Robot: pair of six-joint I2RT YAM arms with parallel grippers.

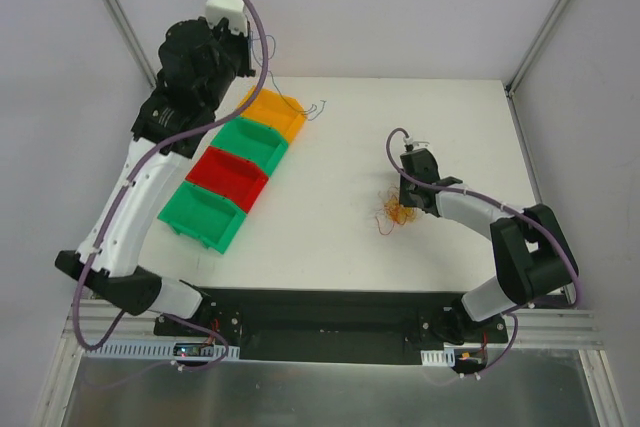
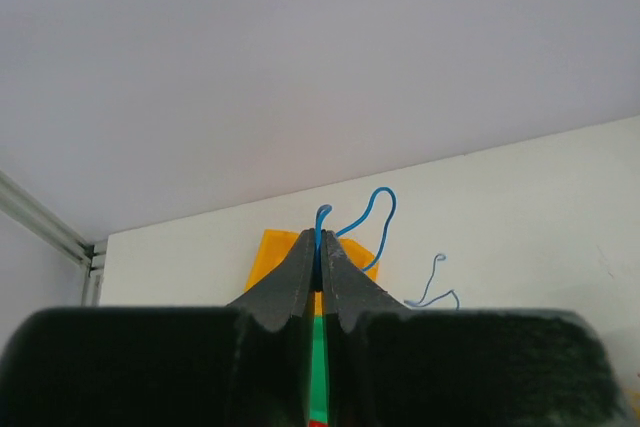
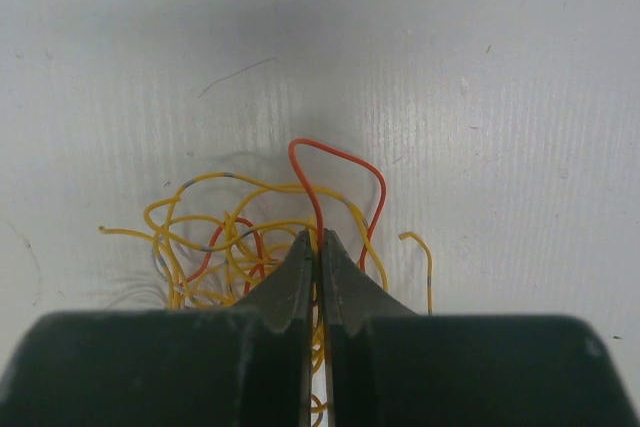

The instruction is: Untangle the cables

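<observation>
- The table [image 1: 330,247] is carrying a row of bins [image 1: 225,232] along its left side and the cables [image 1: 386,213] as a small clump on its right.
- The left arm [image 1: 140,197] is reaching high over the far left corner.
- The left gripper [image 2: 321,239] is pressing its fingers together on a blue wire [image 2: 386,191], which is curling up out of the tips, with the yellow bin [image 2: 268,257] showing beyond them.
- The right gripper [image 3: 319,239] is sitting low on the clump, fingers pinched together on a red wire [image 3: 340,154] that is looping away from the tips.
- The blue wire's tail is hanging just right of the yellow bin.
- The right gripper's body is hiding the near part of the clump, so the strands under it are hard to make out.
</observation>
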